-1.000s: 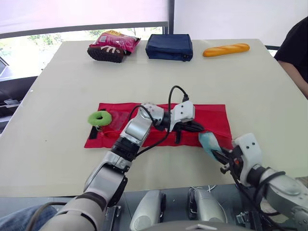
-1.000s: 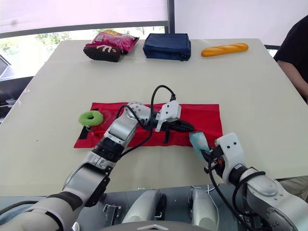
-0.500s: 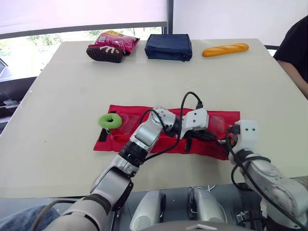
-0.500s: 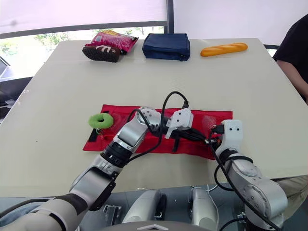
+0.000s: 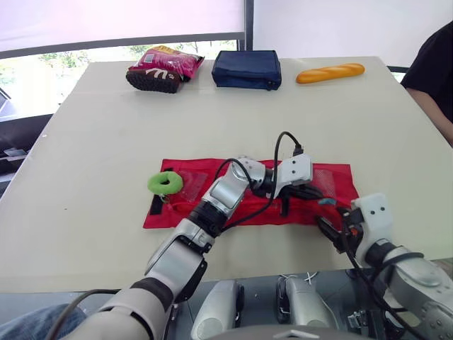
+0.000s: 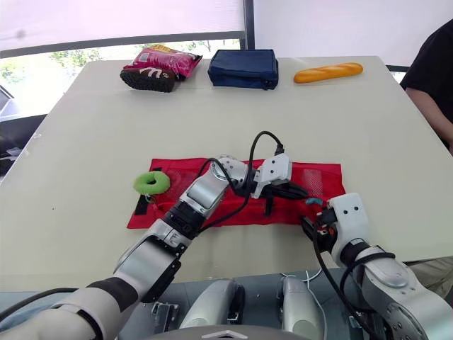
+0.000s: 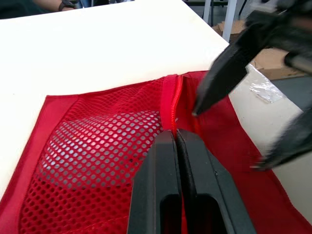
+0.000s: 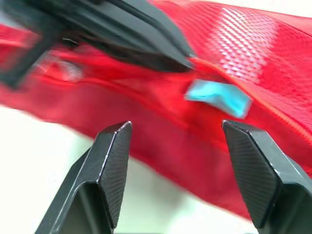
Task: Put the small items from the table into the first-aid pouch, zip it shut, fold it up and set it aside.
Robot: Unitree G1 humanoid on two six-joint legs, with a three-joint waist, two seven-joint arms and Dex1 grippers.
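The red mesh first-aid pouch (image 5: 212, 209) lies flat near the table's front. My left gripper (image 5: 311, 194) rests on its right half, shut with its fingertips (image 7: 176, 139) pinching the fabric at the zipper seam. A small light-blue item (image 8: 219, 96) lies at the pouch's right end, just beyond the left fingertips. My right gripper (image 8: 178, 126) hovers at the pouch's front right corner, open, with nothing between its fingers and the blue item a little ahead of them. A green ring (image 5: 165, 183) sits on the pouch's left end.
At the table's far edge lie a pink and brown snack bag (image 5: 163, 67), a navy pouch (image 5: 248, 69) and a bread-shaped item (image 5: 330, 73). A person in black (image 5: 435, 67) sits at the right side. The table's front edge (image 5: 269, 265) runs just below the right gripper.
My right gripper carried the light-blue item to the pouch's right end, opened, let it go and drew back toward the table's front edge. The pouch slid right with the left gripper.
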